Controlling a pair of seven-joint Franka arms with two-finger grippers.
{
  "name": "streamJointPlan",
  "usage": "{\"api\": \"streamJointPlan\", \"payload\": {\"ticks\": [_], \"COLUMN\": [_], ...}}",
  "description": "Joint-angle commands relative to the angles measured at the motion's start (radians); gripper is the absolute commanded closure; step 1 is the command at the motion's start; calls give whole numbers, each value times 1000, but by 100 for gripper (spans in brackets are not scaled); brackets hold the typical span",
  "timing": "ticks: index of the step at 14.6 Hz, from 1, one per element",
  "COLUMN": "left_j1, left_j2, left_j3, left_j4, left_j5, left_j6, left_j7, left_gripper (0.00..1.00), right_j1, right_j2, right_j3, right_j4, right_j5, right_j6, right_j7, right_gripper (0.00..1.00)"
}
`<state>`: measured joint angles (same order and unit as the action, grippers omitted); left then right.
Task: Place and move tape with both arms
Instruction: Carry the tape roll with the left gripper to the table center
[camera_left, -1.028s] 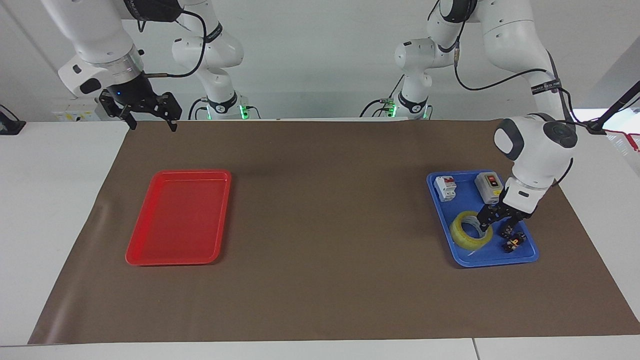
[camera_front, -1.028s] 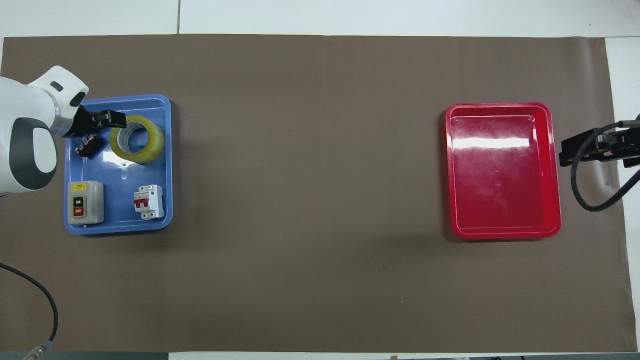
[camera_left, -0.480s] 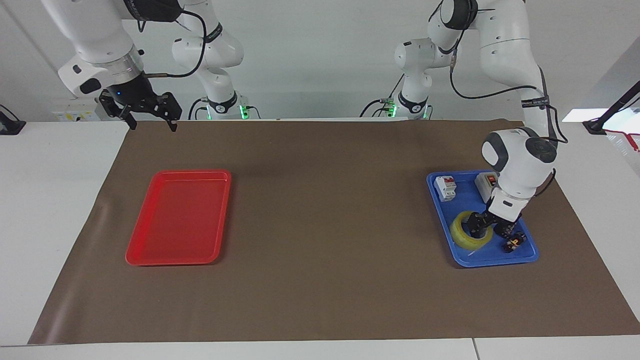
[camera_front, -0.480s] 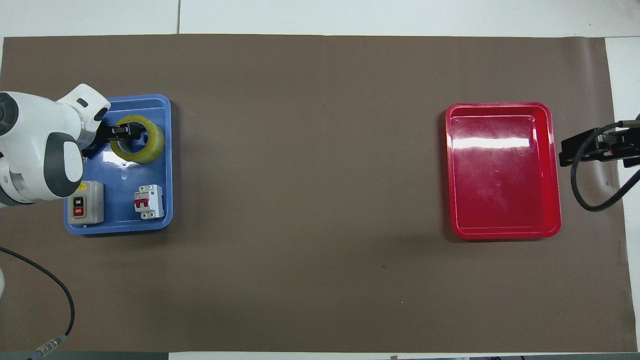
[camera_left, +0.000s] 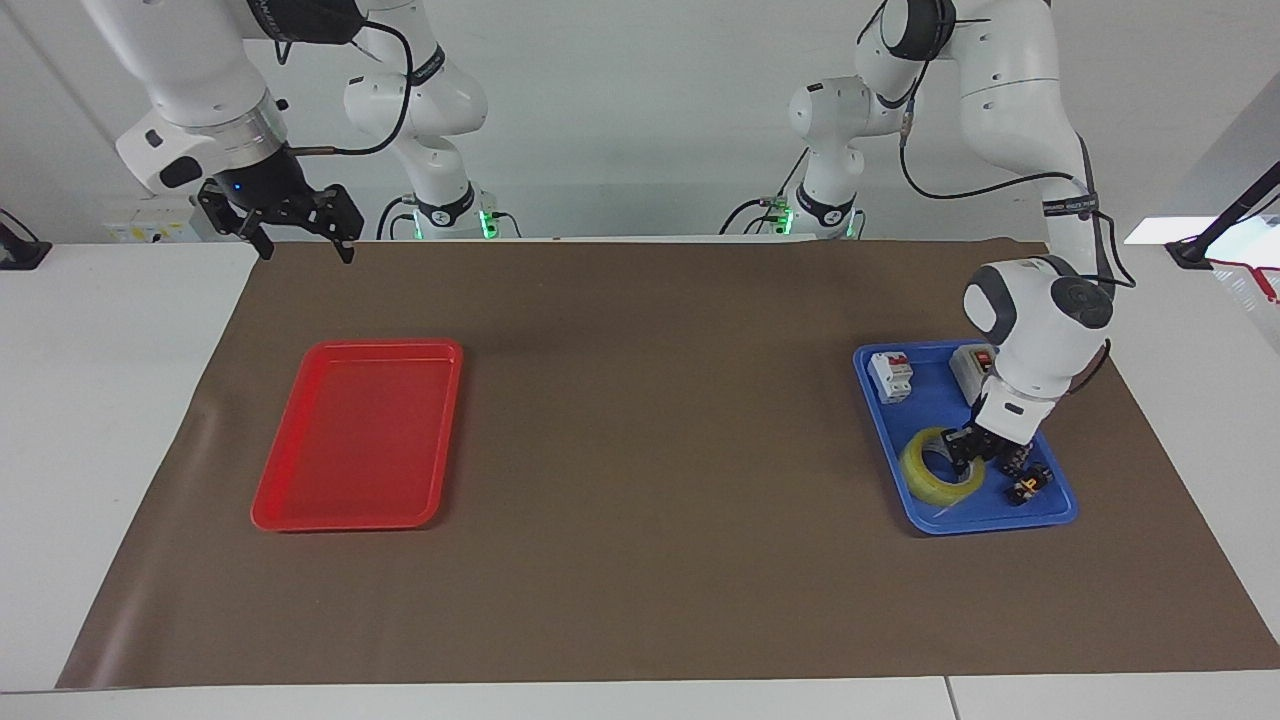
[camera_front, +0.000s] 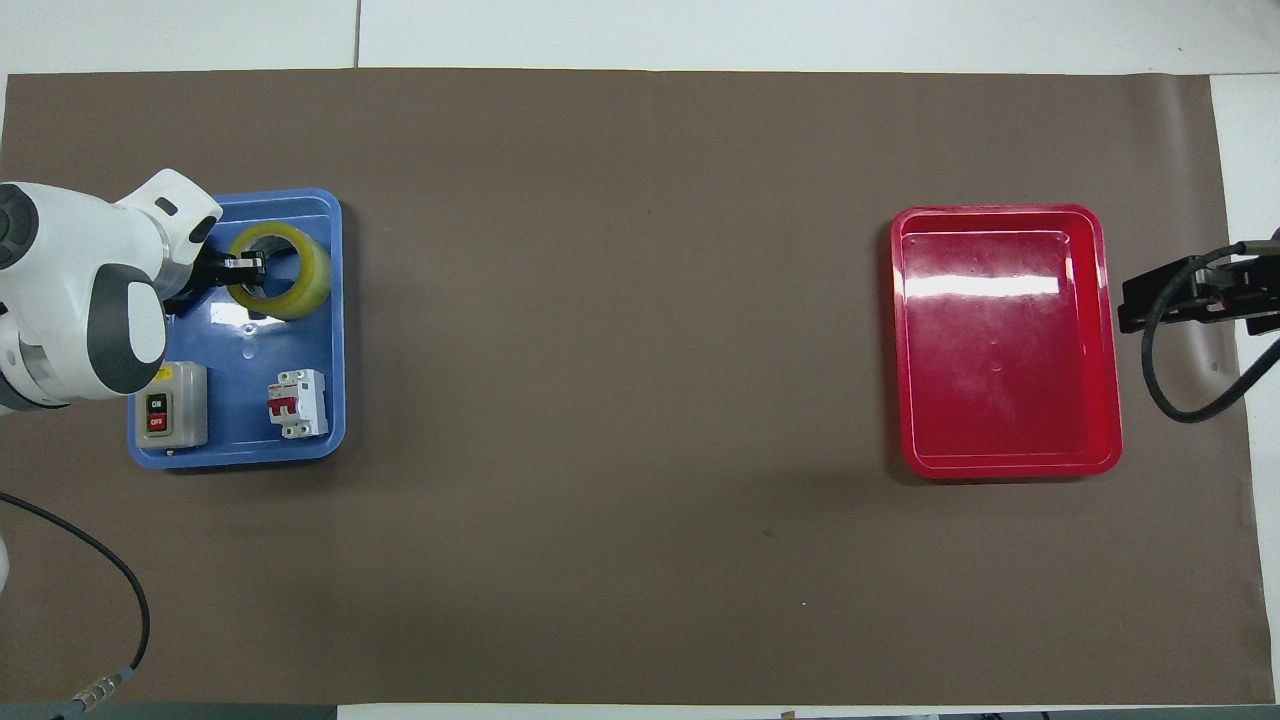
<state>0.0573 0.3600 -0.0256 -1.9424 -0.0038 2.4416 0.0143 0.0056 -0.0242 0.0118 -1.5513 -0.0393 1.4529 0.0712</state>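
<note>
The tape (camera_left: 935, 472) (camera_front: 290, 283), a translucent yellow roll, lies in the blue tray (camera_left: 940, 520) (camera_front: 300, 200) at the left arm's end of the table. My left gripper (camera_left: 968, 452) (camera_front: 243, 266) is down in that tray, shut on the tape's wall, one finger inside the core and one outside. Up in the air, the right gripper (camera_left: 300, 245) hangs open over the mat's edge at the right arm's end, holding nothing. In the overhead view only the right gripper's body (camera_front: 1180, 293) shows at the edge.
In the blue tray also lie a grey ON/OFF switch box (camera_front: 170, 403), a white circuit breaker (camera_front: 298, 403) (camera_left: 890, 377) and a small black connector block (camera_left: 1028, 485). A red tray (camera_left: 360, 432) (camera_front: 1005, 340) sits at the right arm's end. A brown mat covers the table.
The left gripper came down into the blue tray and closed on the tape's wall; the roll shifted slightly. The right arm has not moved.
</note>
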Motion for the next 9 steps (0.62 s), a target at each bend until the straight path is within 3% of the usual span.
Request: {"api": "streamJointPlan", "payload": {"ticks": [1, 5, 9], "left_j1": [-7, -48, -192], "left_j2": [-64, -116, -142], "left_j3": [4, 3, 3], "left_j4": [6, 124, 116], "left_j5": [-2, -2, -2], "left_j6": [-84, -329, -329], "left_j7": [7, -8, -216], "left_gripper": [100, 100, 100], "right_j1": [-13, -13, -15], "right_j2": [4, 4, 4], "right_j3": [5, 5, 5], "right_j4": [5, 5, 4], "right_j5": [22, 22, 22], "right_j6": [9, 9, 9], "right_j7": [-10, -10, -10], "right_gripper": [0, 0, 0]}}
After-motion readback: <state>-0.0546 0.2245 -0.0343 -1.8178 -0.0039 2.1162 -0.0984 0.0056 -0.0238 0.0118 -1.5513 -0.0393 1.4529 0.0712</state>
